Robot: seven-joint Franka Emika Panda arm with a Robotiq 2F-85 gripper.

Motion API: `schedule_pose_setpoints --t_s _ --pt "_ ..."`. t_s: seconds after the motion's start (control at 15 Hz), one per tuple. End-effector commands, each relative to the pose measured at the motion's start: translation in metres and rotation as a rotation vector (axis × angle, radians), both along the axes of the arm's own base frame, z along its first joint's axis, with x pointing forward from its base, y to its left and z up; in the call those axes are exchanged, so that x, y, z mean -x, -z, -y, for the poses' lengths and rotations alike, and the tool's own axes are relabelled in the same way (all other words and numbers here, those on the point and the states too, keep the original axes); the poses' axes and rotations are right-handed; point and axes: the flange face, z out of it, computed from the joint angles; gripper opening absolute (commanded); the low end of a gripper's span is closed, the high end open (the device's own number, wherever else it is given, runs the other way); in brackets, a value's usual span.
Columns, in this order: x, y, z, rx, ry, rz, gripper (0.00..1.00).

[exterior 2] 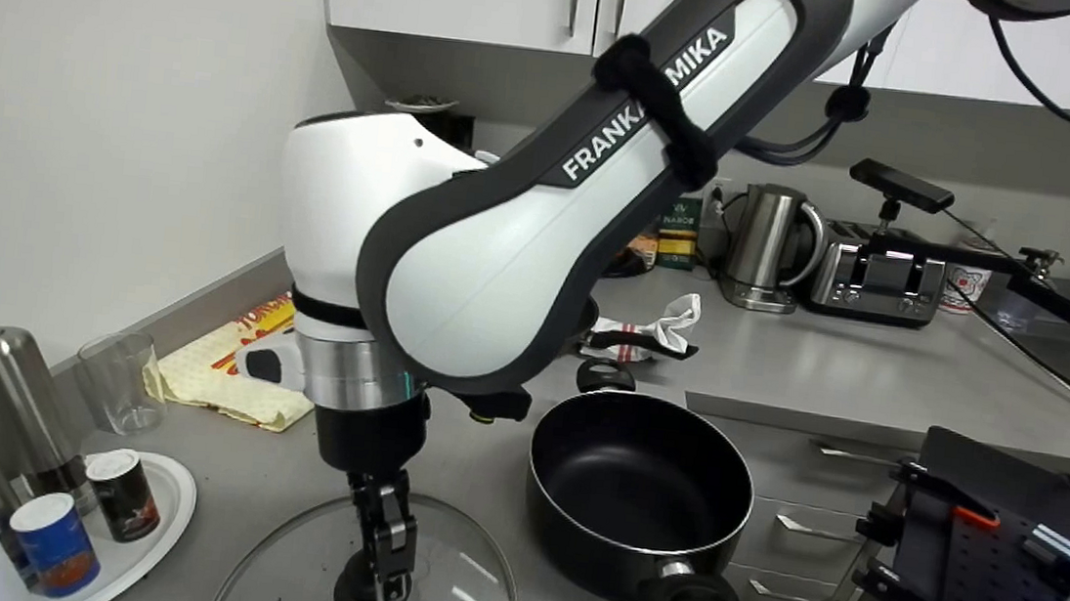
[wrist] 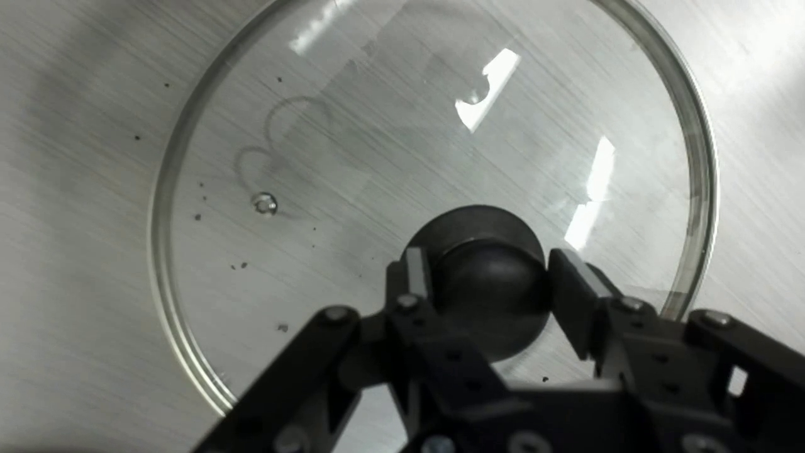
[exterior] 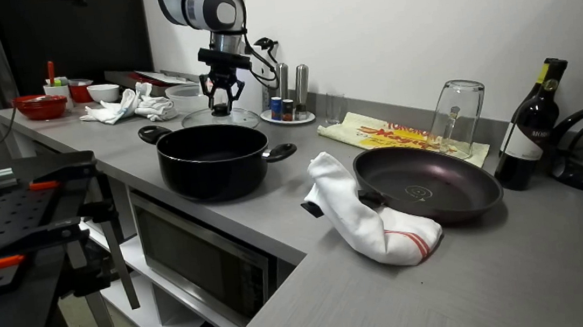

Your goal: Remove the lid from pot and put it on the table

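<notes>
While the pot [exterior: 210,166] stands uncovered on the matte grey counter [exterior: 445,288], its lid [wrist: 390,176] hangs near it above that same surface: clear round glass, a shiny band for an edge, bright streaks of light across it. And here is the gripper [wrist: 490,280], right over the lid's middle, blocky dark fingers [wrist: 575,302] tight against both sides of the smooth, rounded black knob [wrist: 494,296], a snug hold in the wrist view! Look at the pot: glossy black wall, thin pale rim, two short looped handles [exterior 2: 691,600]. In an exterior view a shallow dark pan [exterior: 429,181] sits farther along, a pale round mark on its floor, and a soft white towel [exterior: 380,230], red-striped, drapes over its handle [exterior: 313,209].
</notes>
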Motion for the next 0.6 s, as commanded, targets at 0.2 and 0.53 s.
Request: schedule_pose_setpoints --t_s 0.2,0.53 --pt "-0.004 0.022 -0.006 0.005 -0.041 -0.048 0.24" --pt "-0.004 0.037 -0.005 0.017 -0.036 -0.071 0.24"
